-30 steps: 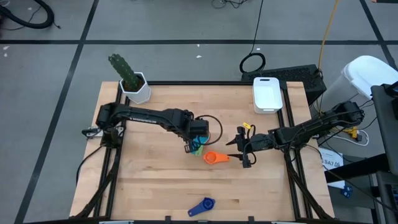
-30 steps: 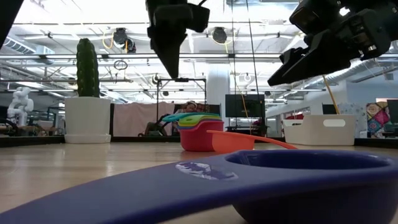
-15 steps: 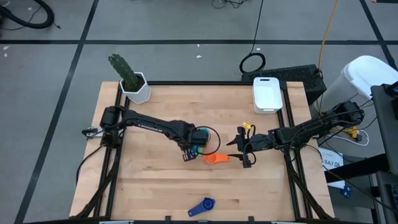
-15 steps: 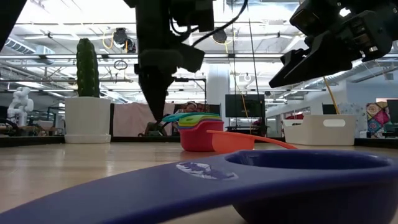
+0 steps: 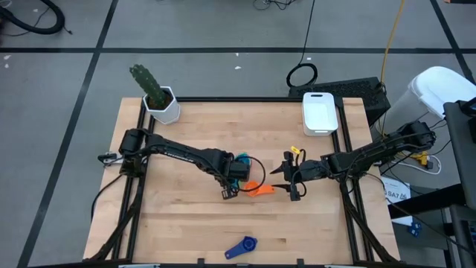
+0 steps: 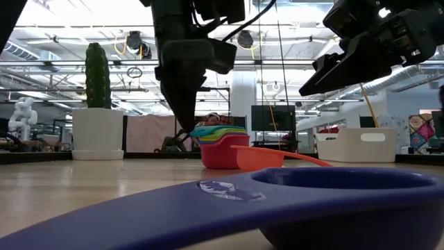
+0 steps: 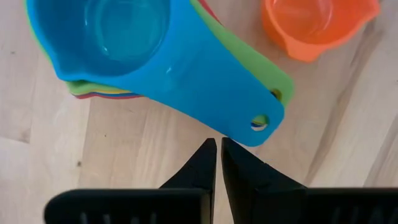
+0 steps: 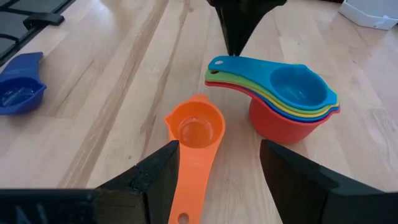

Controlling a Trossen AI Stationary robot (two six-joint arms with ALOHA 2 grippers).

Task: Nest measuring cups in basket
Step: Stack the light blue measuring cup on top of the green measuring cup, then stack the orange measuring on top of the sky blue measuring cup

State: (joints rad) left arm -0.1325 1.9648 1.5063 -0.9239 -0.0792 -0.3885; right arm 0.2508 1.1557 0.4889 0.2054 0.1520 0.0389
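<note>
I'm hovering the left tool [image 7: 218,144], pinched shut and empty, just off the handle tips of the nested stack [image 5: 238,173] mid-desk, handles running toward 7 o'clock, while the right tool [image 8: 219,163], spread wide, is held still above the table, just right of the orange cup [image 8: 194,130] at the stack's 4 o'clock.

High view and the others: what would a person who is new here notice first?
First, the bright stack of nested cups at the table's middle, blue on top, with the left gripper shut just at its handle ends. Beside it lies a single orange cup, in front of the open right gripper. A dark blue cup lies alone near the front edge, and the white basket sits at the far right corner.
</note>
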